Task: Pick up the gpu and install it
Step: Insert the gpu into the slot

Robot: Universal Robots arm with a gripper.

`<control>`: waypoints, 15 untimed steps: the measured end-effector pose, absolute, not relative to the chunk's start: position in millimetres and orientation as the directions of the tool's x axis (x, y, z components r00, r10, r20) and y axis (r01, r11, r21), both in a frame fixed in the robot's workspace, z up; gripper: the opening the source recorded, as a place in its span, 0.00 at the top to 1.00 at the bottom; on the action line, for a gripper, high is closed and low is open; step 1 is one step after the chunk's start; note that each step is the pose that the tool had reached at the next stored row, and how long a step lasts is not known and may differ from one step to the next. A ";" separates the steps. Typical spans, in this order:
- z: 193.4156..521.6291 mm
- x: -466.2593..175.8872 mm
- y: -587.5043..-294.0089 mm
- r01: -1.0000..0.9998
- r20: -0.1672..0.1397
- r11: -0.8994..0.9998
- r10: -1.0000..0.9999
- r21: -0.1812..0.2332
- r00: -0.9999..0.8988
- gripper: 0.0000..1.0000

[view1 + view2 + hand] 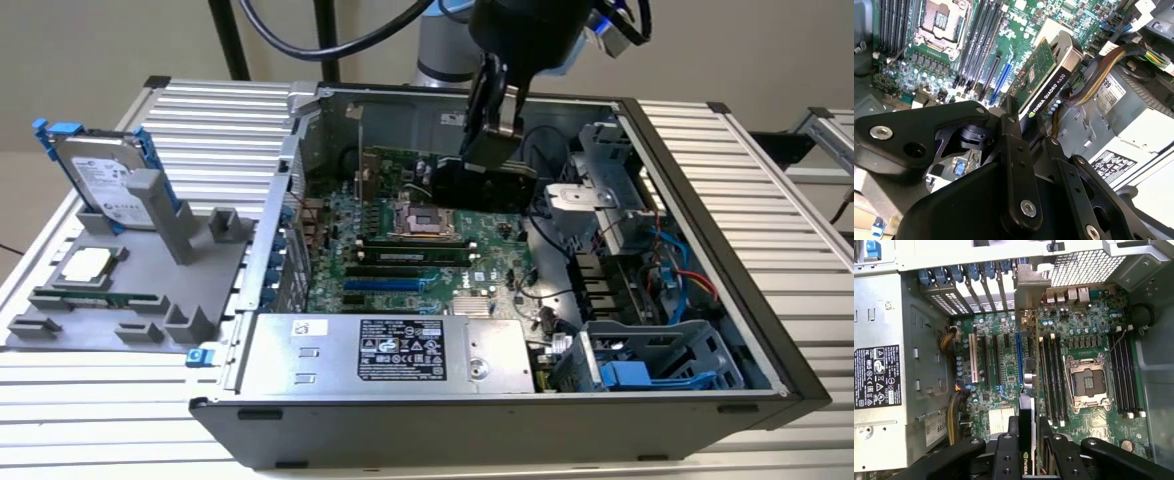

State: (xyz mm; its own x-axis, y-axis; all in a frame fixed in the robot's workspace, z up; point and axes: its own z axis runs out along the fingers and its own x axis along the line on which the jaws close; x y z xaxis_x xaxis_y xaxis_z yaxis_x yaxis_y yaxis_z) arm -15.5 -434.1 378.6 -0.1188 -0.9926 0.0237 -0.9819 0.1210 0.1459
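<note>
the hand (1021, 127) is clamped on the gpu (1046, 82), holding it edge-down above the motherboard (1064, 340) inside the open computer case (747, 330). to seat it well, i'd keep the card square to the blue slot (1018, 357), its bracket end toward the rear openings, and lower straight without tilting.

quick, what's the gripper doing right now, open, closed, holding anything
Gripper: closed on the gpu, holding it above the motherboard inside the open computer case.
</note>
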 end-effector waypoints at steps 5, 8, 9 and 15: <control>377.6 -15.5 -434.1 -0.982 0.024 0.121 -0.993 0.146 -0.119 1.00; 376.8 -15.5 -434.1 -0.982 0.024 0.121 -0.993 0.146 -0.119 1.00; 376.5 -15.5 -434.1 -0.982 0.024 0.121 -0.993 0.146 -0.119 1.00; 374.7 -15.5 -434.1 -0.982 0.024 0.121 -0.993 0.146 -0.119 1.00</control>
